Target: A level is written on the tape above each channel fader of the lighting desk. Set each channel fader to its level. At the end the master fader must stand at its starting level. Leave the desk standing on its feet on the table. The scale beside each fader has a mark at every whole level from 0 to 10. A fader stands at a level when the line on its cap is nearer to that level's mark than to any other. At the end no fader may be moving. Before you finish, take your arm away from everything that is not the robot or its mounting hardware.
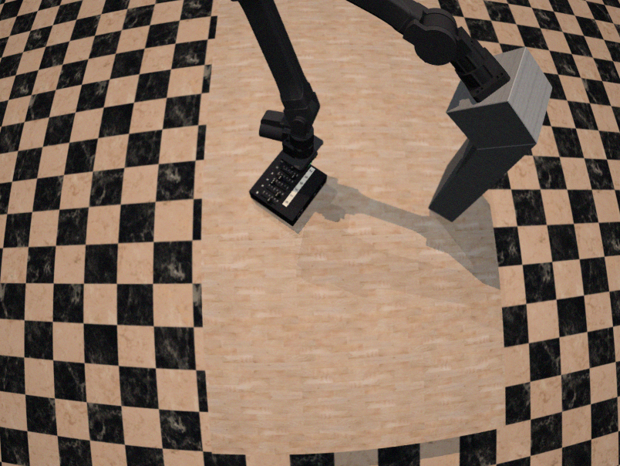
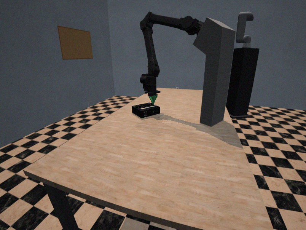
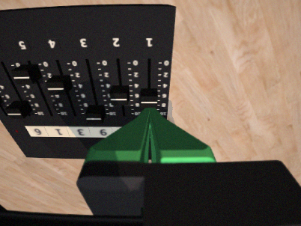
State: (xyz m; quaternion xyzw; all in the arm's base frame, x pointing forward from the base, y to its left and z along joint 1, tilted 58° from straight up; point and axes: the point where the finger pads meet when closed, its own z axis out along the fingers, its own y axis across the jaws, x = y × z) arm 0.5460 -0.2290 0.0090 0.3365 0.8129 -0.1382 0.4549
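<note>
The black lighting desk (image 1: 305,200) (image 2: 150,113) (image 3: 93,26) stands on the table and appears upside down in the wrist view. My gripper (image 2: 153,103) (image 3: 150,112) is shut and empty, its green fingertips at the 10 end of channel 1's slot, close to the channel 1 cap (image 3: 149,96); contact cannot be told. That cap's line is near 7. The channel 2 cap (image 3: 119,93) is around 6 to 7, the channel 3 cap (image 3: 95,112) near 10, the channel 4 cap (image 3: 58,83) around 4, the channel 5 cap (image 3: 26,72) around 2 to 3. The tape (image 3: 48,132) is partly hidden by the fingers.
Another fader cap (image 3: 18,108) stands low at the wrist view's left; its number is cut off. The master fader cannot be identified. The grey arm pedestal (image 1: 490,120) (image 2: 215,81) stands right of the desk on the wooden table (image 1: 350,351) (image 2: 153,160).
</note>
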